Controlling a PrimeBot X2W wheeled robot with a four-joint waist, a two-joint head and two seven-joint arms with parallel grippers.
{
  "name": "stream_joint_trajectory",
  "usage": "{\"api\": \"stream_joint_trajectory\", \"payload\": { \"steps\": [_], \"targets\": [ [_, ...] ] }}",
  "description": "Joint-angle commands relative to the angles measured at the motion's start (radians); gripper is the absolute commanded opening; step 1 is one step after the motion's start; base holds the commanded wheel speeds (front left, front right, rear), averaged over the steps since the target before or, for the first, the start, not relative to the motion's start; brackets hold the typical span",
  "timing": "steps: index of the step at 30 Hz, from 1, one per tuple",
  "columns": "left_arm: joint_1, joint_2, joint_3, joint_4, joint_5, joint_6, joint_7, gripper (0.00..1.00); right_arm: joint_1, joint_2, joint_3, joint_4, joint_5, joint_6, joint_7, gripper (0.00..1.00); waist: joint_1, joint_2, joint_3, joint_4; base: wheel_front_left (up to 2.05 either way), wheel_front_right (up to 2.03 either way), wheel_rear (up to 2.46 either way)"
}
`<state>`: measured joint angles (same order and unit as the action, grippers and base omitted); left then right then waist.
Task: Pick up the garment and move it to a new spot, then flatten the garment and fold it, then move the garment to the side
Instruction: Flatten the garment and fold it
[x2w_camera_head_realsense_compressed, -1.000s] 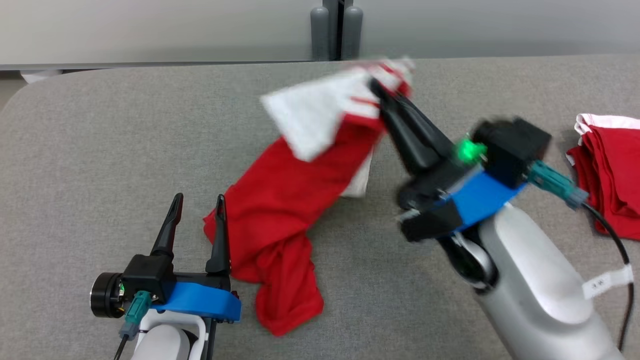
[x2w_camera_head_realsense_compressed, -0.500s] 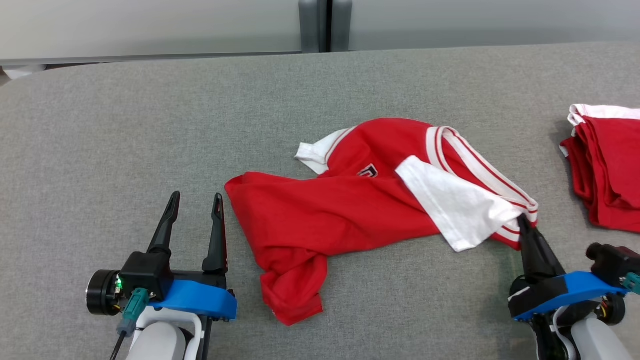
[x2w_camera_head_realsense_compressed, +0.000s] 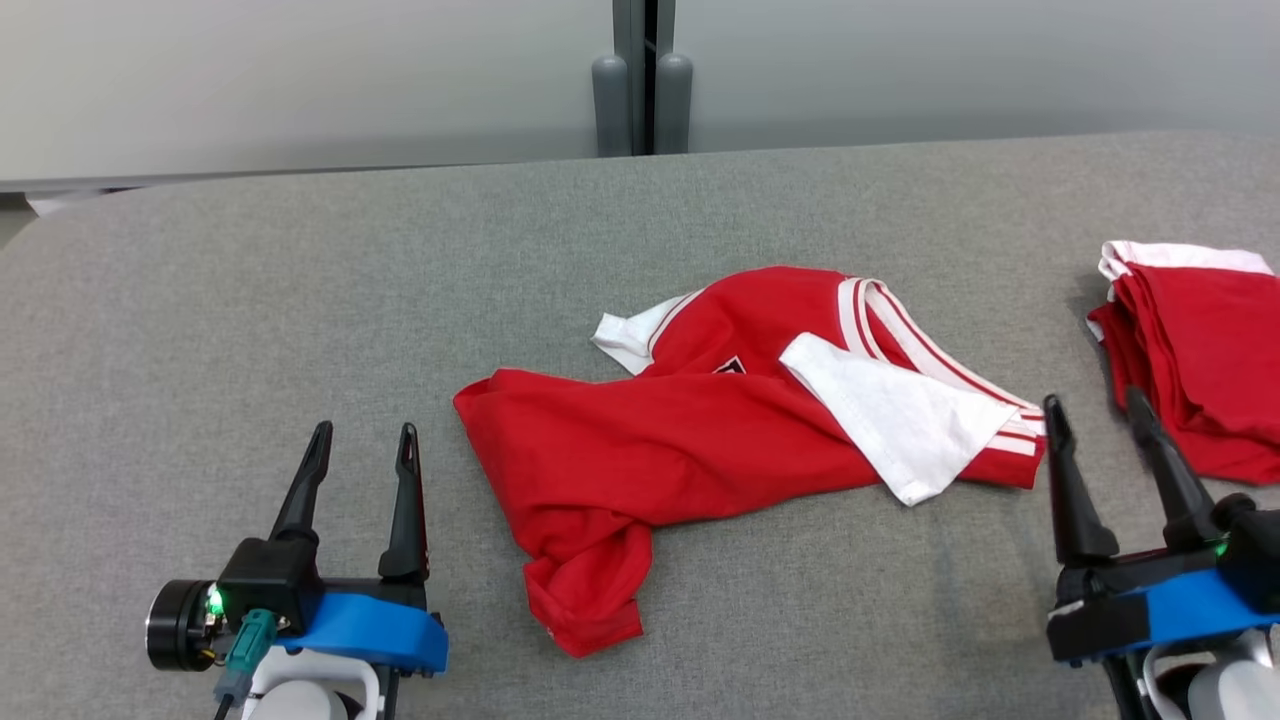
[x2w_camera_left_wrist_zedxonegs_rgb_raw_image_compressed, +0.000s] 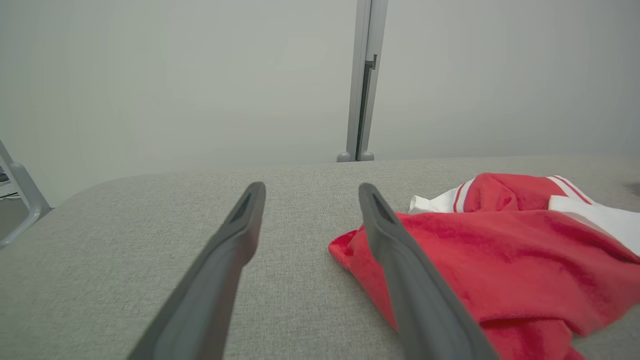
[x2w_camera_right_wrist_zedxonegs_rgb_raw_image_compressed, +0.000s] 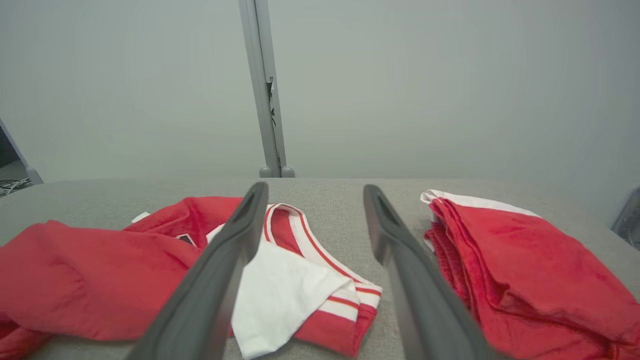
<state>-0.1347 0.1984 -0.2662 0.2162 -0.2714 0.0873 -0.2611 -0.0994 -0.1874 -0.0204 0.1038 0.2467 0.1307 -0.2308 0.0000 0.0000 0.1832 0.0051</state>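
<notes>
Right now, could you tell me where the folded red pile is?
In the head view, the pile lies on the table's right side, beside the right pincer, apart from the shirt.

A grey tabletop (x2w_camera_head_realsense_compressed: 250, 300) of rough-woven cloth spans the middle of the head view, matt and slightly fuzzy. At centre, the crumpled red-and-white knit-cloth garment (x2w_camera_head_realsense_compressed: 620, 450) looks soft and dull. At the right edge, a folded stack of red cloth (x2w_camera_head_realsense_compressed: 1200, 380) has the same matt weave. The left gripper (x2w_camera_head_realsense_compressed: 365, 430), lower left, and the right gripper (x2w_camera_head_realsense_compressed: 1092, 400), lower right, carry smooth, matt dark fingers (x2w_camera_head_realsense_compressed: 303, 495), seemingly plastic, on smooth blue plastic brackets (x2w_camera_head_realsense_compressed: 370, 630). Along the top, pale grey wall panels (x2w_camera_head_realsense_compressed: 300, 80) look smooth with a faint sheen.
</notes>
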Motion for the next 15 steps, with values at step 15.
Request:
{"api": "stream_joint_trajectory", "payload": {
  "steps": [15],
  "targets": [
    [0.042,0.021,-0.005,-0.041,-0.012,0.019,0.029,1.00,0.130,0.082,-0.020,-0.248,-0.068,0.000,0.143,1.00,0.0000,0.0000,-0.027,0.004,0.00,0.00,0.00]
  ]
}}
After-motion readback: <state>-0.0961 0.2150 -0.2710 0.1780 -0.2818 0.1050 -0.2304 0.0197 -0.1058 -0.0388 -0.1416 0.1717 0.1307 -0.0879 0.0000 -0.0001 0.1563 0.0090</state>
